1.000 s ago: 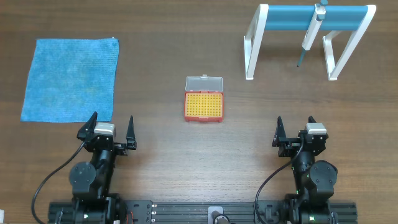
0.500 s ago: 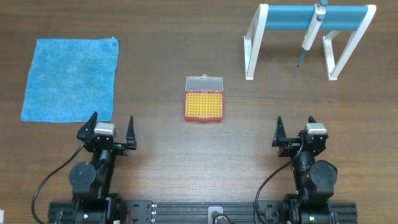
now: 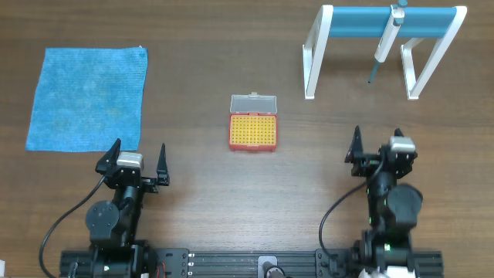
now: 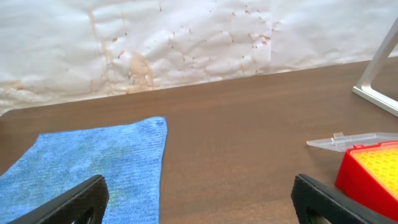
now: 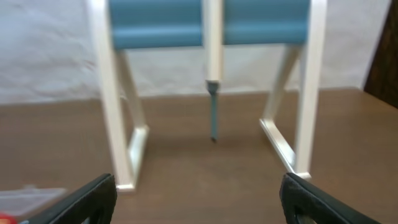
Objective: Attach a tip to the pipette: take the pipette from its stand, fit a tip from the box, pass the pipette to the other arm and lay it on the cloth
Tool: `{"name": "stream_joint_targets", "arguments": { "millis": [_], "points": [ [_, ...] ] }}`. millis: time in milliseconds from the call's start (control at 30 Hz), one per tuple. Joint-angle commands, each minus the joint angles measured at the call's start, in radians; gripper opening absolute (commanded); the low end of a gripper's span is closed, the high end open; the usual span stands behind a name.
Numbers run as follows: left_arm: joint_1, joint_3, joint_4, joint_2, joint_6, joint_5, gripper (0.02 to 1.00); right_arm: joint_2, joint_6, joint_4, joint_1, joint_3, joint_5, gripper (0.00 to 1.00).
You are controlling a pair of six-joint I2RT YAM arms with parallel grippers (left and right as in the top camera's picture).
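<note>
Pipette (image 5: 213, 93) hung in its stand (image 5: 155, 23) before the right wrist camera; the left's faced cloth (image 4: 93, 162) and tip box (image 4: 373, 171). Left end effector (image 3: 139, 147) and right end effector (image 3: 377, 133) gaped empty.

Slim white pipette (image 3: 384, 45) with grey-blue nose: hangs nose down from the bar of its stand, upper right of frame. White-legged stand with a blue cylindrical crossbar (image 3: 363, 21): upright. Red box of yellow pipette tips (image 3: 252, 131): centre of frame, clear lid hinged open. Blue square microfibre cloth (image 3: 87, 99): flat, upper left, well apart from the box.
</note>
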Motion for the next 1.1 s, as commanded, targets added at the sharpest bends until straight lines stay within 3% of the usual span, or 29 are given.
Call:
{"name": "stream_joint_targets", "arguments": {
  "millis": [33, 133, 233, 333, 700, 1100],
  "points": [
    [0.002, -0.002, -0.005, -0.004, -0.002, -0.011, 0.950, 0.371, -0.089, 0.192, -0.043, 0.152, 0.057, 0.851],
    [0.002, -0.002, -0.005, -0.004, -0.002, -0.011, 0.950, 0.602, -0.095, 0.311, -0.068, 0.255, 0.037, 0.851],
    [0.002, -0.002, -0.005, -0.004, -0.002, -0.011, 0.950, 0.817, -0.095, 0.382, -0.083, 0.390, -0.066, 0.851],
    [0.002, -0.002, -0.005, -0.004, -0.002, -0.011, 0.950, 0.957, -0.095, 0.388, -0.082, 0.507, -0.112, 0.851],
    [0.002, -0.002, -0.005, -0.004, -0.002, -0.011, 0.950, 1.207, -0.113, 0.405, -0.082, 0.696, -0.112, 0.851],
    [0.002, -0.002, -0.005, -0.004, -0.002, -0.011, 0.950, 1.217, -0.113, 0.469, -0.082, 0.696, -0.112, 0.853]
  ]
}}
